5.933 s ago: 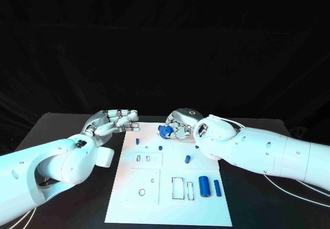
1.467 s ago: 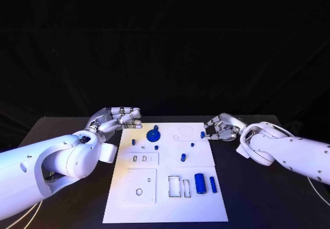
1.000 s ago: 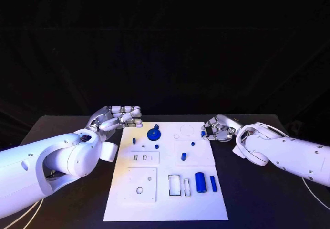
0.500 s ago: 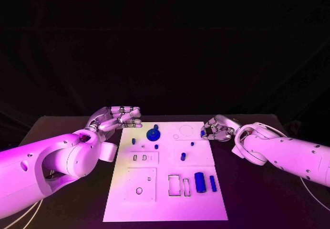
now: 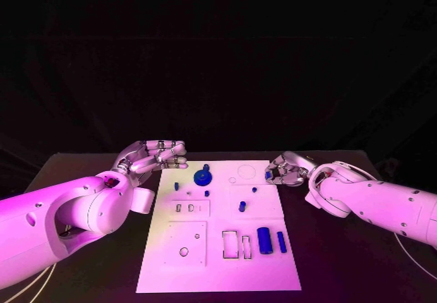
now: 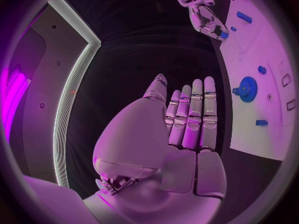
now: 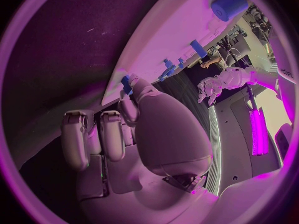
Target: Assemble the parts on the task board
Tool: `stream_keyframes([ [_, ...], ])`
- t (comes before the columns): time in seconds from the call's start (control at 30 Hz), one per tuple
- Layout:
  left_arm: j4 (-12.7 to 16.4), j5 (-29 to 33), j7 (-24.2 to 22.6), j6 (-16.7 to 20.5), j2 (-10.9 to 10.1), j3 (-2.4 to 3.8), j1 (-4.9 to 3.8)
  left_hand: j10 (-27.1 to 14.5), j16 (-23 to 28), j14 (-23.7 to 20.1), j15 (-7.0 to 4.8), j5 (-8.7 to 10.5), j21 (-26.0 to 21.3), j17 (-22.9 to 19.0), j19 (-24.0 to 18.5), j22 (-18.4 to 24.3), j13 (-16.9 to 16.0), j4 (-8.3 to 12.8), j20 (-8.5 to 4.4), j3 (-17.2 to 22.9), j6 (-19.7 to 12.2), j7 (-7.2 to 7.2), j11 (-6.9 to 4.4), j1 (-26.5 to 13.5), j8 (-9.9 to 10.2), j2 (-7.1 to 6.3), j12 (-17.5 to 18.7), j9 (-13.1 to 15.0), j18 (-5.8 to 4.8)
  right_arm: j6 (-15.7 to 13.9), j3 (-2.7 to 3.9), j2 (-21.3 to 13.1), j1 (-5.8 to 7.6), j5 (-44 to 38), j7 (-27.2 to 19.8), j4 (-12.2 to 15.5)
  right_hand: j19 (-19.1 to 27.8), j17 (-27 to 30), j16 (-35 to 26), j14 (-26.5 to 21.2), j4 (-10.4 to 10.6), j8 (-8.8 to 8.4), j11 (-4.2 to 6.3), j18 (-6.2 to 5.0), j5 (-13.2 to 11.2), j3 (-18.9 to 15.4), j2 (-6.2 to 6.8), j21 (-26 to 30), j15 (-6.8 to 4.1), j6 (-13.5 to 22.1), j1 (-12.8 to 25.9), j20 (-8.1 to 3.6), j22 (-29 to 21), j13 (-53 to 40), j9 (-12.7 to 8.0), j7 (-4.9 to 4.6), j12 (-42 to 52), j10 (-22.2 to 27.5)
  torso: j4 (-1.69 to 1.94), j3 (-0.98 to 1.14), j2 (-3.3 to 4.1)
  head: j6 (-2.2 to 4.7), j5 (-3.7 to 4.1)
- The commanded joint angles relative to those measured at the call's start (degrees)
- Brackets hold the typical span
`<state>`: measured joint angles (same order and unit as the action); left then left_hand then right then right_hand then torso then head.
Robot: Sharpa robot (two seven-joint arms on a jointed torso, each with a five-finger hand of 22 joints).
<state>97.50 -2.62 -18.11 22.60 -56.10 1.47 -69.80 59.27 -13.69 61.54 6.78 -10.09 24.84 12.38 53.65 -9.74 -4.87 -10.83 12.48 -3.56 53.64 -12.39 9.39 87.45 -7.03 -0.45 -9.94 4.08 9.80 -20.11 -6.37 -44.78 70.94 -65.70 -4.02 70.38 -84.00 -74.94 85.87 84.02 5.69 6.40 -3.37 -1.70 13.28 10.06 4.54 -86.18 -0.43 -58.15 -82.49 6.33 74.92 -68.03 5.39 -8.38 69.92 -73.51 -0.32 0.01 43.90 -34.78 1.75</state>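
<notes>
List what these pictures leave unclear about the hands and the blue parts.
- Right hand: a small blue piece sits at its fingertips; the fingers hide whether it is gripped.
- Gear-like blue part on the task board: too small in the head view to tell seated from loose.
- Left hand: nothing visible in it.

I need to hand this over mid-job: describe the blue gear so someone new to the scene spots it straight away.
Start at the white task board in the middle of the black table and look to its far end. The blue gear sits there, left of centre, nearer the left hand than the right hand. It is the one round, toothed piece; its blue neighbours are small pegs and plain cylinders.
</notes>
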Motion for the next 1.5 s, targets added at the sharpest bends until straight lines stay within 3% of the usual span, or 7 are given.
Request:
stream_keyframes([
  [0.03, 0.06, 0.11, -0.06, -0.96, 0.11, 0.04, -0.04, -0.54, 0.22, -0.41, -0.18, -0.01, 0.20, 0.09, -0.55, 0.04, -0.04, 0.25, 0.04, 0.01, -0.11, -0.21, -0.02, 0.46, 0.30, 0.08, 0.30, 0.01, 0.64, 0.71, -0.01, 0.19, -0.05, -0.62, 0.67, -0.08, -3.01, -8.66, 0.24, 4.39, 0.01, 0.22, -0.02, 0.56, -0.28, 0.27, -0.21, -0.37, -0.21, -0.44, 0.29, -0.60, 11.91, -0.12, 0.03, 0.05, 0.39, -0.49, -0.02, 0.00, 0.00, -0.01, -0.04],
  [0.27, 0.06, 0.11, -0.01, -0.96, 0.09, 0.04, -0.04, -0.56, 0.23, -0.41, -0.17, -0.01, 0.20, 0.10, -0.56, 0.04, -0.04, 0.25, 0.04, 0.01, -0.13, -0.23, -0.01, 0.46, 0.31, 0.08, 0.31, 0.01, 0.64, -0.14, -0.01, 0.44, -0.05, -0.58, 0.53, -0.17, -3.42, -8.92, 0.39, 4.48, -0.27, 1.56, 0.66, 0.71, -0.12, 1.39, -0.77, -0.81, -0.71, -2.91, 0.46, -0.98, 12.35, -1.01, 0.43, 0.92, 1.27, -1.35, 0.00, 0.00, 0.00, -0.01, -0.08],
  [0.5, -0.01, 0.11, 0.05, -0.97, 0.09, 0.04, -0.04, -0.61, 0.25, -0.43, -0.15, 0.00, 0.21, 0.11, -0.58, 0.04, -0.03, 0.26, 0.05, 0.02, -0.21, -0.27, 0.03, 0.47, 0.37, 0.09, 0.35, -0.01, 0.64, -3.78, -0.01, 0.36, -0.06, -0.29, -0.06, 0.20, -4.22, -9.38, 0.67, 4.62, -1.04, 3.67, 1.97, 1.01, 1.35, 3.15, -2.01, -1.72, -1.82, -5.81, 0.37, -1.95, 13.21, -2.54, 1.40, 2.45, 2.68, -2.93, 0.00, 0.02, -0.02, 0.04, -0.18],
  [0.83, -0.20, 0.11, 0.24, -1.03, 0.08, 0.03, -0.04, -0.65, 0.26, -0.44, -0.14, 0.00, 0.23, 0.13, -0.59, 0.03, -0.02, 0.27, 0.05, 0.03, -0.27, -0.30, 0.05, 0.49, 0.41, 0.12, 0.38, -0.02, 0.63, -7.30, 0.20, -1.20, 0.62, -1.41, 1.95, 4.80, -4.58, -9.68, 0.85, 4.71, -1.94, 4.04, 2.19, 1.15, 1.01, 4.78, -2.67, -2.14, -2.12, -5.60, 0.15, -2.40, 13.61, -3.14, 1.72, 2.59, 3.10, -3.53, -0.14, -0.04, -0.17, 0.20, -0.35],
  [1.0, -0.42, 0.11, 0.34, -1.08, 0.17, 0.03, -0.03, -0.69, 0.27, -0.44, -0.13, 0.00, 0.23, 0.14, -0.60, 0.03, -0.02, 0.28, 0.05, 0.05, -0.31, -0.32, 0.07, 0.51, 0.44, 0.13, 0.40, -0.03, 0.63, -6.80, 0.27, -1.51, 1.66, -1.78, 5.31, 9.34, -4.61, -9.81, 0.92, 4.74, -2.14, 3.97, 2.09, 1.16, 1.06, 5.26, -2.76, -2.16, -2.08, -5.22, 0.28, -2.44, 13.63, -3.02, 1.76, 2.45, 2.91, -3.43, -0.22, -0.13, -0.39, 0.06, -0.61],
  [1.2, -1.32, 0.25, 0.44, -1.43, 0.74, 0.00, -0.02, -0.72, 0.28, -0.45, -0.12, 0.00, 0.24, 0.15, -0.61, 0.03, -0.02, 0.31, 0.05, 0.06, -0.35, -0.33, 0.08, 0.55, 0.46, 0.14, 0.42, -0.03, 0.63, -3.59, 0.29, 0.43, 2.37, -8.41, 15.04, 15.24, -4.48, -9.68, 0.83, 4.70, -2.17, 3.90, 1.87, 1.12, 1.45, 6.09, -2.72, -2.01, -1.90, -4.55, 1.27, -2.35, 13.53, -2.49, 1.87, 2.22, 2.24, -2.96, -0.18, -0.21, -0.89, -0.52, -1.16],
  [1.5, -2.37, 0.38, 0.27, -1.71, 1.86, -0.05, 0.03, -0.78, 0.33, -0.48, -0.08, 0.03, 0.27, 0.19, -0.64, 0.03, -0.02, 0.31, 0.06, 0.01, -0.43, -0.38, 0.12, 0.49, 0.52, 0.08, 0.46, -0.04, 0.63, -1.83, 0.02, 7.45, 2.14, -14.23, 21.72, 18.03, -4.60, -9.74, 0.86, 4.71, -1.99, 3.98, 1.83, 1.16, 1.10, 6.24, -2.54, -2.14, -1.86, -4.44, 2.06, -2.29, 13.65, -2.73, 1.97, 2.20, 2.43, -3.16, 0.03, -0.33, -1.46, -1.82, -3.08],
])
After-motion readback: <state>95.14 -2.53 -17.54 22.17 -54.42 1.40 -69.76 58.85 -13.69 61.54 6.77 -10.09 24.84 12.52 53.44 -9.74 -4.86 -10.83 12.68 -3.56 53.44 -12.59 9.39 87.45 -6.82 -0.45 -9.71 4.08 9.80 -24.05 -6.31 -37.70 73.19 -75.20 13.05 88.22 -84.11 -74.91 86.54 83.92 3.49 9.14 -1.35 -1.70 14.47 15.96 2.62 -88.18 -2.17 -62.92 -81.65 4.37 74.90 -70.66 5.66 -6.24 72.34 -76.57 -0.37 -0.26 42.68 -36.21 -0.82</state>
